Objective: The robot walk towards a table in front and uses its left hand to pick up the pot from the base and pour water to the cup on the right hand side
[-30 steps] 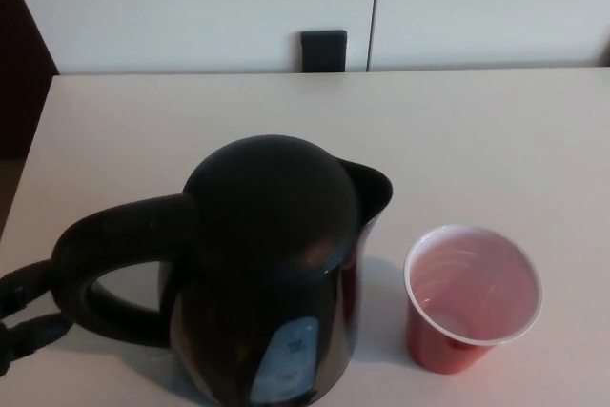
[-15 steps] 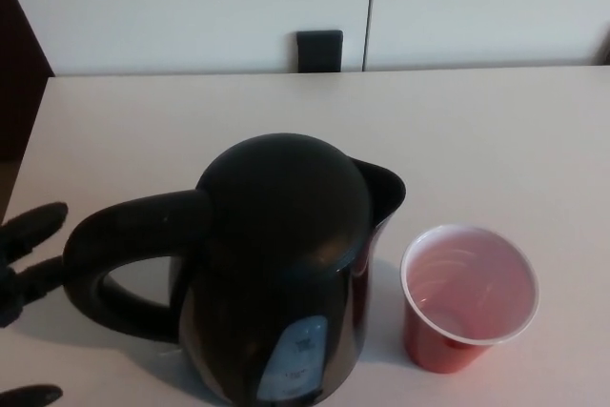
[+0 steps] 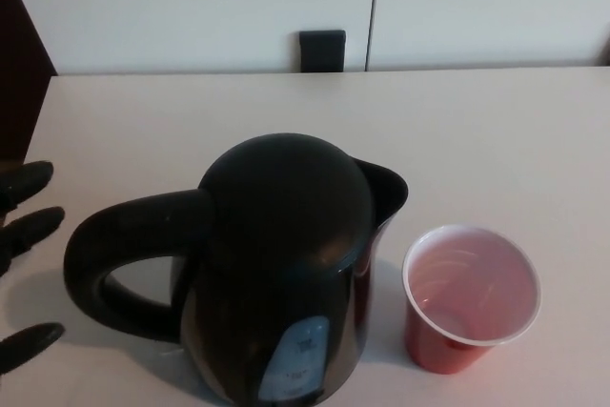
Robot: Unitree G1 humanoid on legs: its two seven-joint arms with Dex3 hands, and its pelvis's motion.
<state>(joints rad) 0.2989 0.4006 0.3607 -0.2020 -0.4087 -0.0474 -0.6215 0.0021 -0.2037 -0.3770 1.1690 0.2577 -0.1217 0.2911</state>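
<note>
I see the pot (image 3: pixel 286 274) standing upright near the front edge of the worktop (image 3: pixel 477 121), its handle (image 3: pixel 124 254) turned toward the left edge, where my left robot hand (image 3: pixel 24 254) can reach it. This robot hand is spread and holds nothing, its fingers (image 3: pixel 33 226) just beside the handle, not touching. The spout (image 3: pixel 386 188) faces the red cup (image 3: pixel 470 297), just beside the pot, so I judge only a short tilt is needed. The right robot hand is not visible.

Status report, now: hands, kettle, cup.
Left hand open beside the handle, not gripping. Right hand not in view. Kettle upright on the table, spout toward the red cup. Nothing between hand and handle.
</note>
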